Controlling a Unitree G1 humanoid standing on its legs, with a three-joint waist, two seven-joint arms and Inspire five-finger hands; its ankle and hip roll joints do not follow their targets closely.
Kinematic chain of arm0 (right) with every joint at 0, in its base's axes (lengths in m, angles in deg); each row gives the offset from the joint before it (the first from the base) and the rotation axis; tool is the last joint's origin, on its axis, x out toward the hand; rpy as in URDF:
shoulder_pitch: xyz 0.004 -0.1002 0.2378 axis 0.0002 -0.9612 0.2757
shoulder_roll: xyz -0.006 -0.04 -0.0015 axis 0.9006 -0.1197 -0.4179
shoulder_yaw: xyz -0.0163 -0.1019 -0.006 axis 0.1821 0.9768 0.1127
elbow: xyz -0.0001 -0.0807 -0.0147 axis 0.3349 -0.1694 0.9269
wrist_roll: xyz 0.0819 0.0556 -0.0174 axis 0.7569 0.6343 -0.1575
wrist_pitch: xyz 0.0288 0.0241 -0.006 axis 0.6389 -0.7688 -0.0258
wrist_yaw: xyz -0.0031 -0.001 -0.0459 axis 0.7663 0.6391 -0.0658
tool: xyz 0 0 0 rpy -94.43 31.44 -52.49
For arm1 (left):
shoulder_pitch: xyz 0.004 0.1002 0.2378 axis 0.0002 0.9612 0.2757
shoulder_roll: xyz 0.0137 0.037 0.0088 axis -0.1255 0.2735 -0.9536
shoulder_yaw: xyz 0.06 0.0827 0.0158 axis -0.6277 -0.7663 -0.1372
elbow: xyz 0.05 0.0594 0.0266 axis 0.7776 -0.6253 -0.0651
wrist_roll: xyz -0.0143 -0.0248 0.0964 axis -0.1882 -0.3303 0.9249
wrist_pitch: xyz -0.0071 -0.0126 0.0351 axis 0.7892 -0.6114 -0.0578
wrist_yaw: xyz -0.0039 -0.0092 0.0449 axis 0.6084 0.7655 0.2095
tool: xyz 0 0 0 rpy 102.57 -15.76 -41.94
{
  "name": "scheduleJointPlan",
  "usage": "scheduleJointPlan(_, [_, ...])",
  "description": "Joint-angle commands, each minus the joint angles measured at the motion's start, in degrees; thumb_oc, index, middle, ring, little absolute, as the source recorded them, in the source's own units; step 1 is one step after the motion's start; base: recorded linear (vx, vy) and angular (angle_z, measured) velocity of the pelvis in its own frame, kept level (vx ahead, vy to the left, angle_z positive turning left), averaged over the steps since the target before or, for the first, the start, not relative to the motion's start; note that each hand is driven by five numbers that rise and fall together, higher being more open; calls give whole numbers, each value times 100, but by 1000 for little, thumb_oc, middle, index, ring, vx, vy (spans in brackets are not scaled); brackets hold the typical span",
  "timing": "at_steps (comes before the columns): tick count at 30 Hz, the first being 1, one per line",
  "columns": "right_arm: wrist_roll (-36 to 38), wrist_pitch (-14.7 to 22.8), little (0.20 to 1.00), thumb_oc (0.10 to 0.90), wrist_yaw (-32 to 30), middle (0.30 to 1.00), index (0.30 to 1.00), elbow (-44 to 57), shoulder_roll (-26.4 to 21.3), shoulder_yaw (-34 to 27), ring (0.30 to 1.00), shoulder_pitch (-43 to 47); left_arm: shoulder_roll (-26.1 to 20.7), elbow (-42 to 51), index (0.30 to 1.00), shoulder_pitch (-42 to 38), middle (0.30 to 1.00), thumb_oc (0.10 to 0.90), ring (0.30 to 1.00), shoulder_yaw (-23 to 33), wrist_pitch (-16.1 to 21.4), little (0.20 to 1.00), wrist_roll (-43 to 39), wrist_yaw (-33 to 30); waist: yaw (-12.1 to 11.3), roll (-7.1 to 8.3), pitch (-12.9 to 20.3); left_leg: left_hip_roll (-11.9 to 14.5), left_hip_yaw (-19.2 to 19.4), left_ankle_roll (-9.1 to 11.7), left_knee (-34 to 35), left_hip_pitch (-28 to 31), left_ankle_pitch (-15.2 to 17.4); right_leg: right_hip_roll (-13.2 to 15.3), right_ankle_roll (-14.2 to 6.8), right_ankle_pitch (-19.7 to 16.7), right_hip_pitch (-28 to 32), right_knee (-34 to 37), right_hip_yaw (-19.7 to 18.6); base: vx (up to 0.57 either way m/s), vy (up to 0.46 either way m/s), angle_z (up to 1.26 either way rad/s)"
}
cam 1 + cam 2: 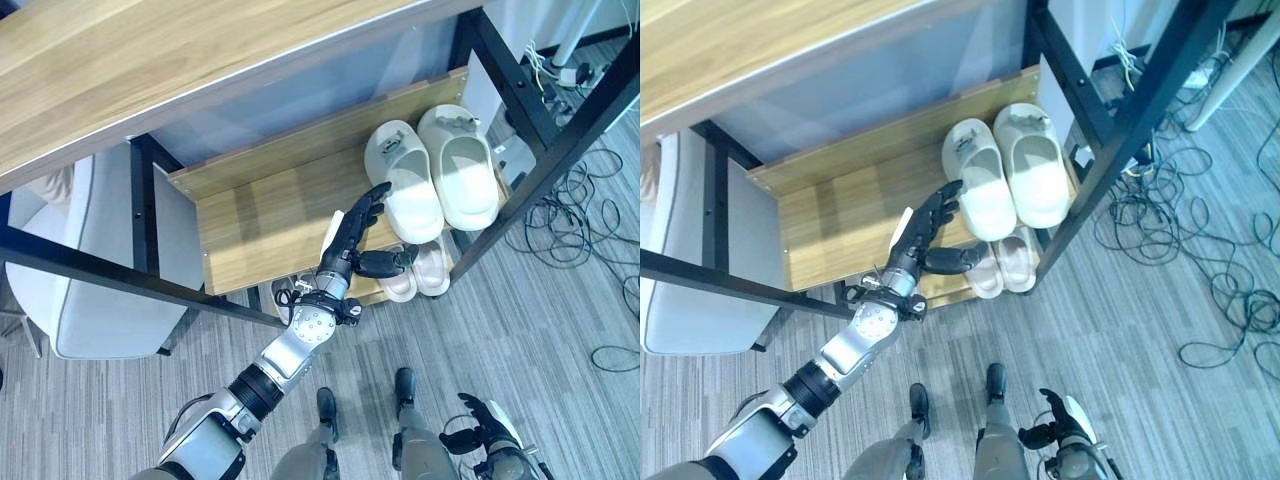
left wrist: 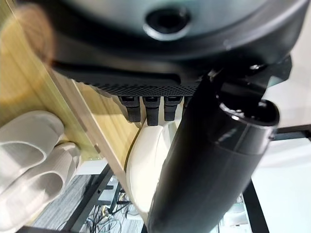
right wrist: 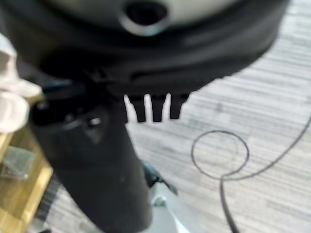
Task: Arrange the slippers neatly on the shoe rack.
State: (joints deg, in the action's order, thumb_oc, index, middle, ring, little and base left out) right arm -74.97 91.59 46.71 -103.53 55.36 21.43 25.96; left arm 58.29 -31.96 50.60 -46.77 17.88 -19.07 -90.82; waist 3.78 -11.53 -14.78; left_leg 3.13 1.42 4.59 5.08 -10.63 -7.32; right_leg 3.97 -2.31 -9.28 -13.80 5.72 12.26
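Left hand (image 1: 352,240), fingers straight and holding nothing, reaches beside the cream slippers (image 1: 432,172) paired on the shoe rack (image 1: 260,215); right hand (image 1: 488,428) hangs relaxed by the floor.

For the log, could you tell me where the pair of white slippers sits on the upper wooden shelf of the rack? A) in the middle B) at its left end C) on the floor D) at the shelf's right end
D: the white slippers lie side by side at the right end of the upper shelf, beside the left hand.
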Motion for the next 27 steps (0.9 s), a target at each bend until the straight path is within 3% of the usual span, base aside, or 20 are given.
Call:
scheduleJointPlan(1, [-143,126,900,800,9,900,900,53,134,39,900,-222,-132,488,900,-299,900,800,900,428,598,900,46,137,-100,420,310,-43,-89,244,-8,139,148,29,-206,1090,546,-169,126,-2,-25,29])
scheduleJointPlan(7, [-203,68,900,800,69,900,900,-55,260,22,900,-206,-597,1232,900,229,900,800,900,680,603,900,-162,427,-384,561,489,-42,-314,291,-8,238,134,56,-196,1145,829,-185,454,-13,-25,26])
scheduleJointPlan(14, [-258,12,900,800,124,900,900,-191,470,-83,900,-286,-1029,1936,900,1274,900,800,900,895,476,900,-333,999,-797,752,799,-141,-747,321,-8,296,79,115,-219,1122,1273,-113,1109,-10,-12,44])
scheduleJointPlan(27, [-376,-112,900,800,309,900,900,-798,820,-44,900,-173,-1647,2066,900,3291,900,800,900,1375,232,900,-42,1758,-1254,1022,1179,-278,-915,161,-8,597,238,224,-316,1037,1732,-79,1325,-8,44,16])
